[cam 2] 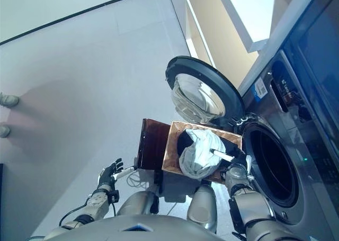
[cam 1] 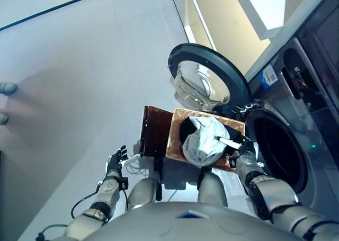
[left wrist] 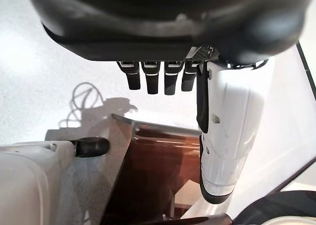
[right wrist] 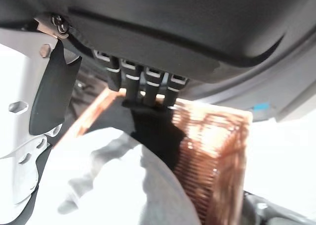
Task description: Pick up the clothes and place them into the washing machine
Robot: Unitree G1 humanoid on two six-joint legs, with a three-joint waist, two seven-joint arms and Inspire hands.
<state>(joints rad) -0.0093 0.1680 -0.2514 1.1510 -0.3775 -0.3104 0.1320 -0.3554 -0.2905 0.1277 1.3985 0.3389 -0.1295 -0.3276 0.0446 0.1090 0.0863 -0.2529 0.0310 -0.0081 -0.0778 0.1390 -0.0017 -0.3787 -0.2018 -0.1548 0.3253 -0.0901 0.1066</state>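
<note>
While clothes point(cam 1: 204, 140) lie heaped in basket point(cam 1: 175, 137) beside washing machine point(cam 1: 296, 119), right hand point(cam 1: 239, 144) rests on heap, fingers relaxed, nothing clamped. Left hand point(cam 1: 115, 160) idle, spread. Risk: loose grasp, garment snagging basket rim, dropping short of drum.

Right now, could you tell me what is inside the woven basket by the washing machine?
The woven basket holds a pale grey garment heaped over a black garment. The right hand reaches onto the pile. Anything beneath the heap, and the basket's bottom, is covered.
</note>
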